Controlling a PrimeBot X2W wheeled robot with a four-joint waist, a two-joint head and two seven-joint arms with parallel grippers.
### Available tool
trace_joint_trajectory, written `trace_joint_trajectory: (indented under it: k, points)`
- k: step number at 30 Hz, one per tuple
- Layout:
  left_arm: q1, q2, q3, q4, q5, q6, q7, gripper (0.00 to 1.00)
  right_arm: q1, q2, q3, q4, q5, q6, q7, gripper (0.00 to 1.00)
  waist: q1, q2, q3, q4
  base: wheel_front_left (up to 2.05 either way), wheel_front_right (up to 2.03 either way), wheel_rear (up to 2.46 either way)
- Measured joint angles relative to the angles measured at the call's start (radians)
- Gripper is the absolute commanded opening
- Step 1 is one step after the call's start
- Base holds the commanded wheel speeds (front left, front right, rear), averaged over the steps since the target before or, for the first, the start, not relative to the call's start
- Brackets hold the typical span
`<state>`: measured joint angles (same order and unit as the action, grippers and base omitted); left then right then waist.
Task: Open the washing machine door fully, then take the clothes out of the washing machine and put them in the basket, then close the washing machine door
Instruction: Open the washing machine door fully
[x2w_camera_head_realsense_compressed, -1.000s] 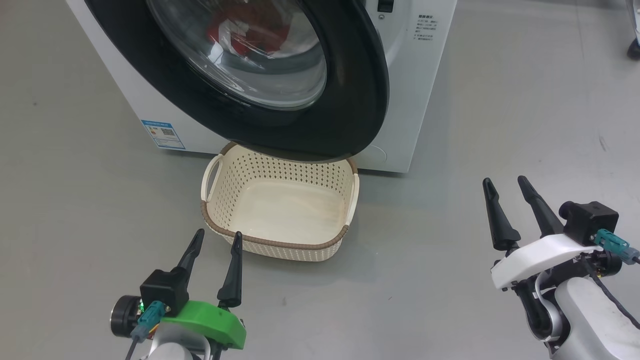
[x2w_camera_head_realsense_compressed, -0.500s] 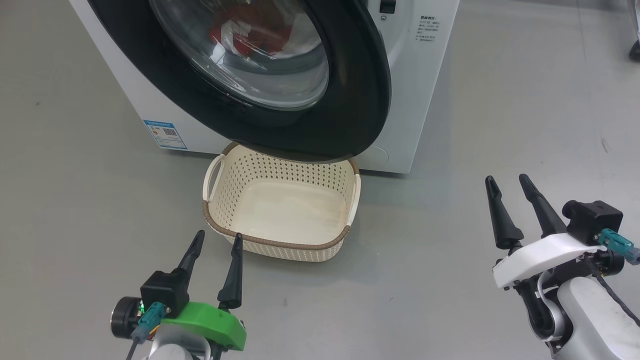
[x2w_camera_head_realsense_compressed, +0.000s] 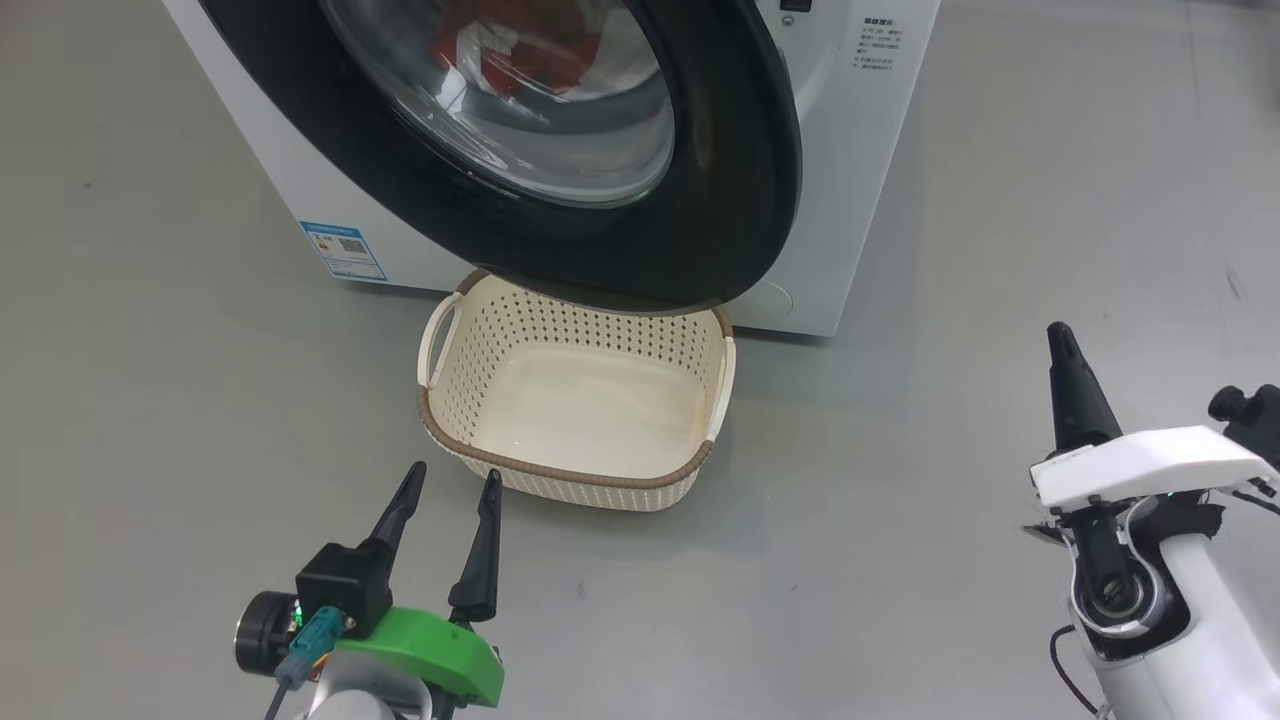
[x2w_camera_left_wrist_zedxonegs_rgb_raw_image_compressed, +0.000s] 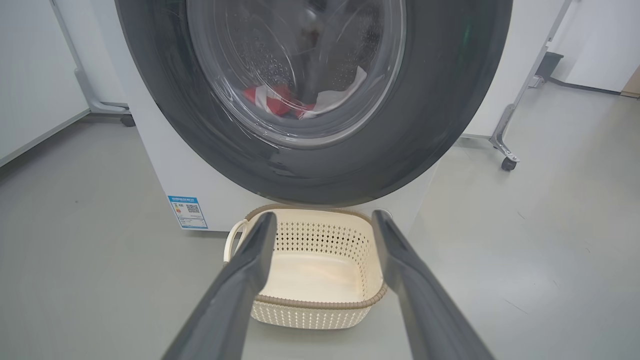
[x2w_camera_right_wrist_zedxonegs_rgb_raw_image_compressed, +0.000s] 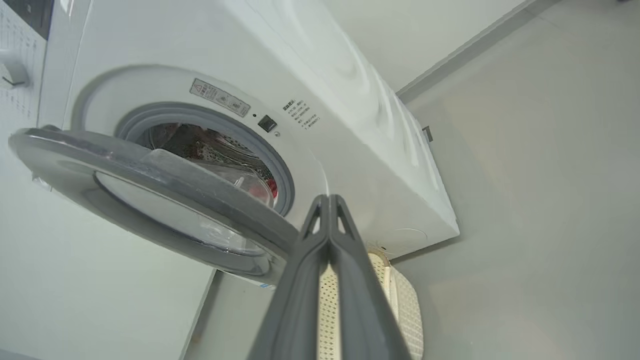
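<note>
- The left gripper (x2w_camera_head_realsense_compressed: 455, 470) hangs low at the lower left of the head view. Its fingers are spread apart, empty, and point toward the basket (x2w_camera_head_realsense_compressed: 570, 472), just short of its near rim.
- The right gripper (x2w_camera_head_realsense_compressed: 1060, 345) is held out to the right over bare floor (x2w_camera_head_realsense_compressed: 950, 300), well apart from everything. Its fingers are pressed flat together with nothing between them, and its white wrist is turned side-on.
- The door (x2w_camera_head_realsense_compressed: 720, 200) stands partly open. In the right wrist view it swings out from the washer (x2w_camera_head_realsense_compressed: 850, 180), with the grey-rimmed drum mouth showing behind it.
- The clothes (x2w_camera_left_wrist_zedxonegs_rgb_raw_image_compressed: 272, 100) lie inside the drum, seen through the door glass as red and white patches broken up by reflections.
- The top of the door and washer is cut off in the head view, and the door's lower edge overhangs and hides the basket's far rim.
- The basket sits empty on the floor against the washer's front.
- A blue label (x2w_camera_head_realsense_compressed: 343, 250) marks the washer's lower left, and a wheeled frame leg (x2w_camera_left_wrist_zedxonegs_rgb_raw_image_compressed: 505, 145) stands to its right.
</note>
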<state>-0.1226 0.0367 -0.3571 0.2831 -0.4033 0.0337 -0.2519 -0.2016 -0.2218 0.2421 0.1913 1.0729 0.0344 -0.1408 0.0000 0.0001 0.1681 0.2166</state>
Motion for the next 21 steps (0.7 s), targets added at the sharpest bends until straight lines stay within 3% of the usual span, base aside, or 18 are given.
trace_joint_trajectory:
  k: [8, 15, 16, 21]
  points:
    - [-0.002, 0.001, -0.023, -0.001, -0.008, -0.004, 0.0, 1.0, -0.078, 0.053, -0.135, -0.026, 0.288, 0.005, 0.112, 0.0, 0.0, 0.0, 0.021, 0.03, 0.0, 0.0, 0.0]
    - [-0.003, 0.001, -0.04, -0.001, -0.044, -0.005, 0.0, 1.0, -0.146, 0.046, -0.177, -0.019, 0.375, -0.034, 0.186, 0.0, 0.0, 0.0, 0.028, 0.052, 0.0, 0.0, 0.0]
    - [-0.004, 0.001, -0.05, -0.001, -0.044, -0.005, 0.0, 1.0, -0.181, 0.034, -0.188, -0.016, 0.384, -0.061, 0.207, 0.0, 0.0, 0.0, 0.031, 0.062, 0.0, 0.0, 0.0]
    - [-0.006, 0.001, -0.064, -0.002, -0.047, -0.005, 0.0, 1.0, -0.262, 0.03, -0.207, -0.012, 0.444, -0.112, 0.267, 0.0, 0.0, 0.0, 0.042, 0.091, 0.0, 0.0, 0.0]
